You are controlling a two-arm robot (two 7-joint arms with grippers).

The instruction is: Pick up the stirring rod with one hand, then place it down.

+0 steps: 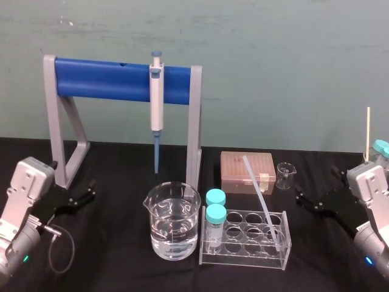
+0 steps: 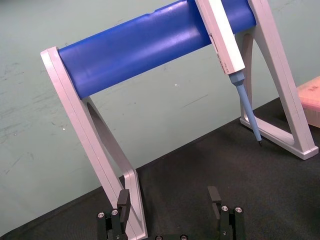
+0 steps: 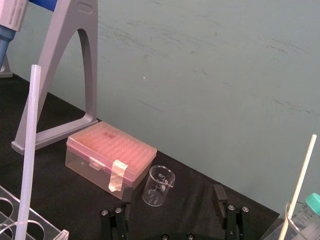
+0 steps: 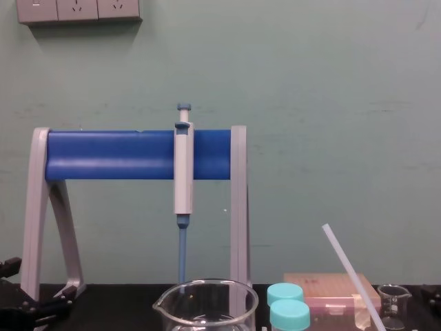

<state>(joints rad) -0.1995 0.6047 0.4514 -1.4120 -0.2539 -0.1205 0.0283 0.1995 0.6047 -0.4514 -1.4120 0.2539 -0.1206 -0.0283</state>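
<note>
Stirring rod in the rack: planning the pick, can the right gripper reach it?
Probably yes. The long translucent-white stirring rod leans out of the clear plastic tube rack, upper part exposed; the black right gripper, jaws open, sits to its right with nothing between.

Pipette hangs from blue-bar stand, large glass beaker below. Teal-capped vials beside it. Stirring rod leans tilted across pink tip box; small beaker far right.
</note>
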